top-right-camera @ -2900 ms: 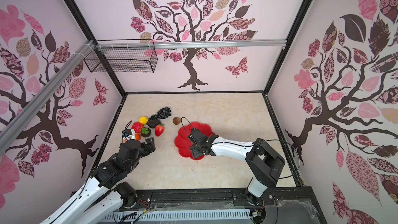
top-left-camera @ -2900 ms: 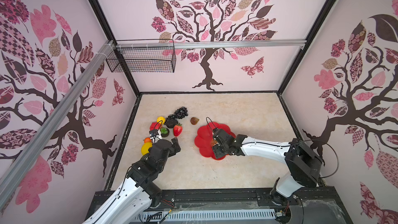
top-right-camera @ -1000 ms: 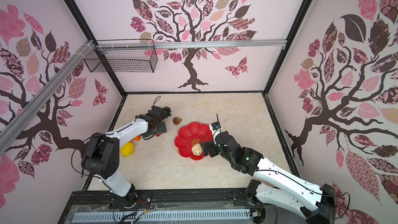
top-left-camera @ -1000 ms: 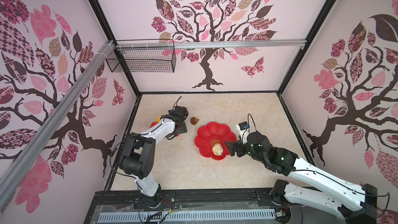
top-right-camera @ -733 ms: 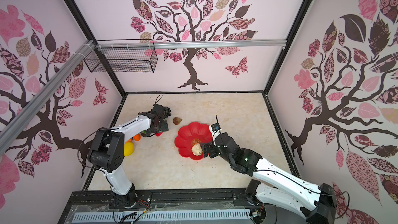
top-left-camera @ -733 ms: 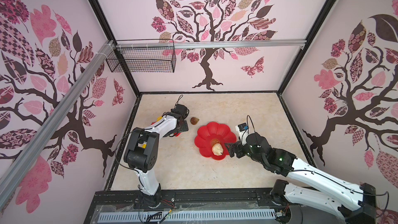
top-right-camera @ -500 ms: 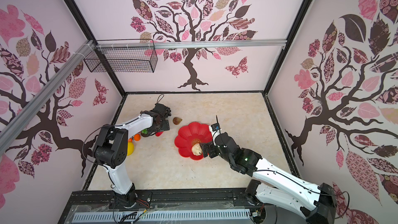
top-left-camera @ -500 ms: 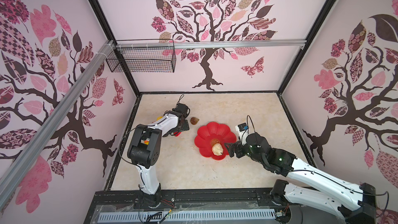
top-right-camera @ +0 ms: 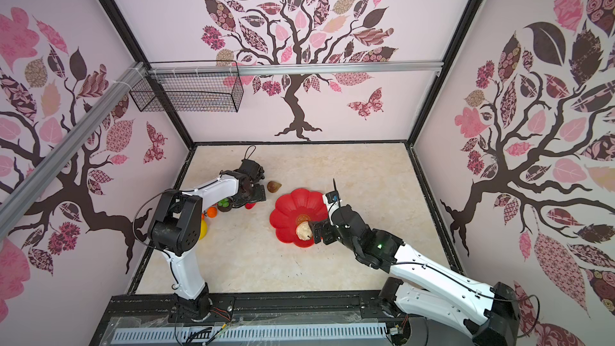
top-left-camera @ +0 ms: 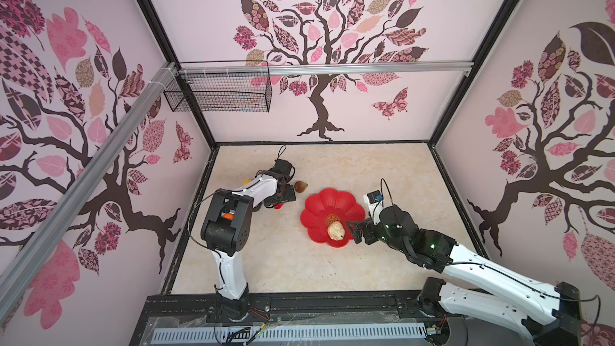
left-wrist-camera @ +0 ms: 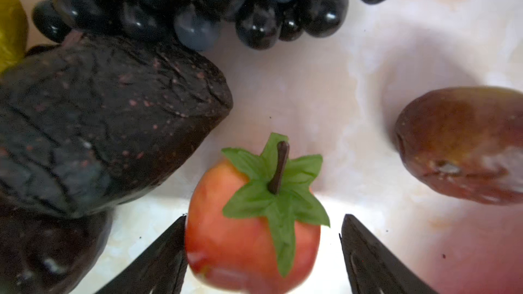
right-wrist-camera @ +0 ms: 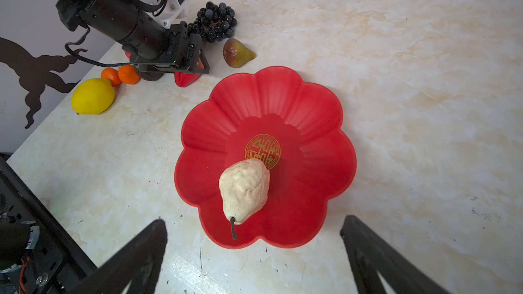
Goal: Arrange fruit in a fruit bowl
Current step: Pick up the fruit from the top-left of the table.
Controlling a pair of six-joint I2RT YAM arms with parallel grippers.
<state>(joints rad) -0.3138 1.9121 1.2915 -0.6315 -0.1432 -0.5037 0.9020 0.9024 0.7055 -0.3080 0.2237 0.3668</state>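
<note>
Holding pear (right-wrist-camera: 244, 190): fruit bowl (right-wrist-camera: 311, 125); right gripper (right-wrist-camera: 254, 219) wide; left gripper (left-wrist-camera: 263, 216) wide around strawberry (left-wrist-camera: 240, 247).

Glossy red plastic fruit bowl (right-wrist-camera: 311, 125), ribbed. Matt cream pear (right-wrist-camera: 244, 190), bumpy, speckled. Shiny black grapes (left-wrist-camera: 254, 26). Rough, wrinkled, dull avocado (left-wrist-camera: 99, 125). Smooth strawberry (left-wrist-camera: 240, 244), cloth-like leaf cap. Smooth marble-look tabletop (right-wrist-camera: 424, 80). Black metal wire basket (top-left-camera: 219, 96).

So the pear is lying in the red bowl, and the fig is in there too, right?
No. The pear lies in the red bowl, but the fig sits on the table outside it; the right wrist view shows this.
</note>
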